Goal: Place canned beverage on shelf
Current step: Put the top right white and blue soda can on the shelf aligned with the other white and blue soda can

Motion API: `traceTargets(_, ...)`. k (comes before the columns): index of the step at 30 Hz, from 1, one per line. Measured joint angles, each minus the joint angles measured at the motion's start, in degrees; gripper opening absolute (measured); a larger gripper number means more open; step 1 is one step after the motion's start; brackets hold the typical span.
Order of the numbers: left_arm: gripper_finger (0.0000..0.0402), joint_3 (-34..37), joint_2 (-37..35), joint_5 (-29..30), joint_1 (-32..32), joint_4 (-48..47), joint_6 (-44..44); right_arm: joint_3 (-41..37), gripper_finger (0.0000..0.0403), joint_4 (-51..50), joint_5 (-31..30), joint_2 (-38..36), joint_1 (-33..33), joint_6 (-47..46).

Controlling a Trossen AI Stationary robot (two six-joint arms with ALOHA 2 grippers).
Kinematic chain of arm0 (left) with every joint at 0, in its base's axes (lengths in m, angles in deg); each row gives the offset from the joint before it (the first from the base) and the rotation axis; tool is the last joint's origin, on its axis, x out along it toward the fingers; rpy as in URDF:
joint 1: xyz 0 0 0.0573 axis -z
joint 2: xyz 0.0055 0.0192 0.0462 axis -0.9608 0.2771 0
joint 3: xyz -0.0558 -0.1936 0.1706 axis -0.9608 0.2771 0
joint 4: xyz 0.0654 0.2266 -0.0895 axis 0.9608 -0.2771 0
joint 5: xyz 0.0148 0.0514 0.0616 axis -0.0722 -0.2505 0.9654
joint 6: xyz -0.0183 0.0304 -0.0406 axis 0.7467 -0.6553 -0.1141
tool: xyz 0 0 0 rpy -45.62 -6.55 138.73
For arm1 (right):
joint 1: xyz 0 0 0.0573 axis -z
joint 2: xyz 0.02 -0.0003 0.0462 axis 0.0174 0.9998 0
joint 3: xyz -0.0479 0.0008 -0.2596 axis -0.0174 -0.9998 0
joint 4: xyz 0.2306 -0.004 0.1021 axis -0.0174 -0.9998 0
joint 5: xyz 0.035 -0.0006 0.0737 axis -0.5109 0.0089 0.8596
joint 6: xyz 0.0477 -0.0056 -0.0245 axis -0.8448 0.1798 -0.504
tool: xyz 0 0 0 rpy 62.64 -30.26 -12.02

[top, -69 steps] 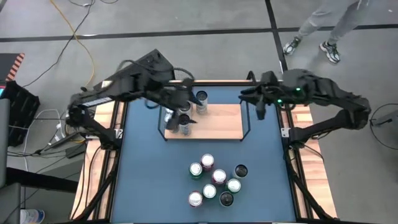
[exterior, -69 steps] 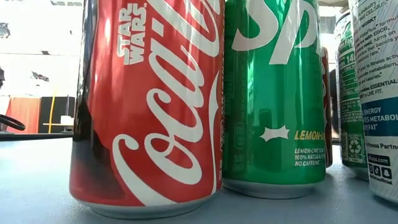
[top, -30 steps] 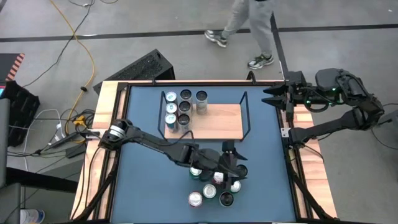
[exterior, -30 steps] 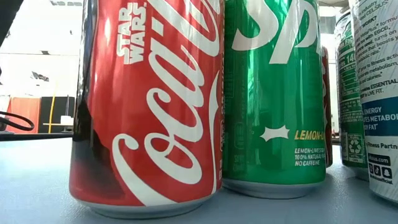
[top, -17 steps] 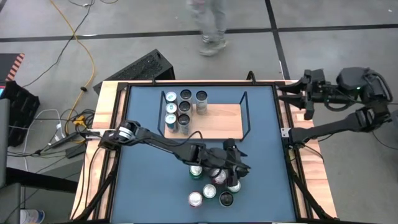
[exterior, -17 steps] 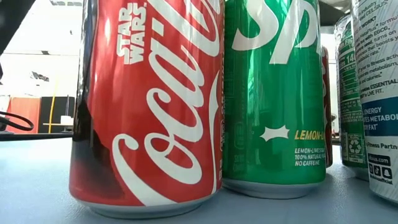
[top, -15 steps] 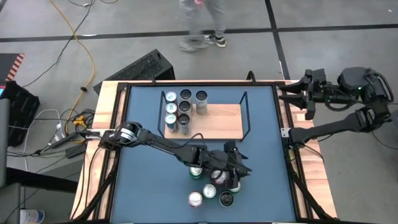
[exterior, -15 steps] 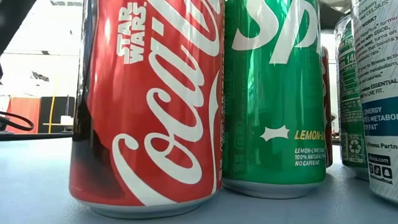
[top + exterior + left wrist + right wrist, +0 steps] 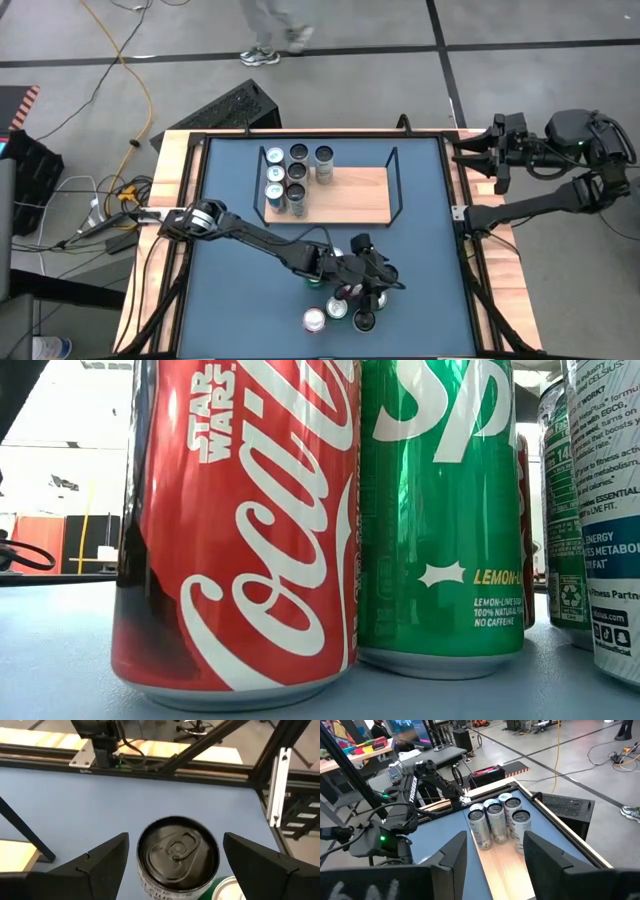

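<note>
Straddling a black-topped can (image 9: 177,851), open left gripper (image 9: 175,857), fingers apart

The red can (image 9: 240,530) nearest the low camera carries "STAR WARS" above white Coca-Cola script. Beside it, the green can (image 9: 440,510) reads "LEMON-LIME", "100% NATURAL" and "NO CAFFEINE". A white can (image 9: 610,510) at the edge shows "CELSIUS", "ENERGY" and "METABOL". The left arm (image 9: 412,787) bears "TROSSEN".
</note>
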Motion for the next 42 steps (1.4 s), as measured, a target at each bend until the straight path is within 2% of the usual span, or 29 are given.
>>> traceTargets(19, 0.0308, 0.0, 2.3, 2.5, 0.5, -0.5, 1.2, 0.0, 0.0175, -1.3, 0.2, 0.0, 0.0, -1.9)
traceTargets(23, 0.0284, 0.0, 2.3, 2.2, 0.4, -0.1, 0.9, 0.0, 0.0175, -2.3, 0.1, 0.0, 0.0, -2.0)
traceTargets(27, 0.0234, 0.0, 2.3, 2.3, 0.4, 0.1, 1.8, 0.0, 0.0175, -2.5, 0.1, 0.0, 0.0, -2.8)
traceTargets(37, 0.0234, 0.1, 1.0, 1.0, -0.3, -0.5, -0.4, 0.0, 0.0175, -3.2, 0.1, 0.0, 0.0, -2.9)
traceTargets(42, 0.0234, 0.2, -1.8, -1.6, -1.8, 0.1, -1.7, 0.0, 0.0175, -3.7, 0.1, -0.1, 0.0, -2.9)
